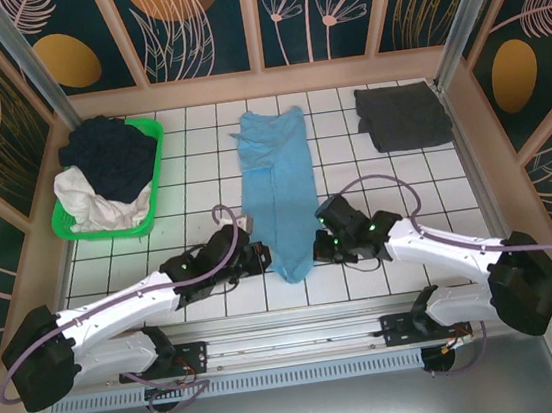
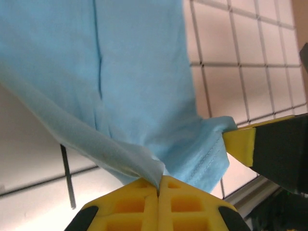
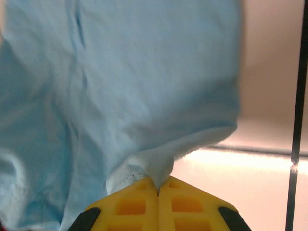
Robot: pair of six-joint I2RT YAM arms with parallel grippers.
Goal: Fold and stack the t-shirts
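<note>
Both the left gripper (image 2: 159,180) and right gripper (image 3: 158,182) pinch the hem of the soft light blue t-shirt (image 1: 275,181).

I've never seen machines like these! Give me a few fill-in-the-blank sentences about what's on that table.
The left tool and the right tool both pinch the light blue t-shirt at its ____ end.
The folded dark grey t-shirt lies at the table's far ____ corner.
The ____ basket holds dark and white cloth.
Missing words: near; right; green.
</note>
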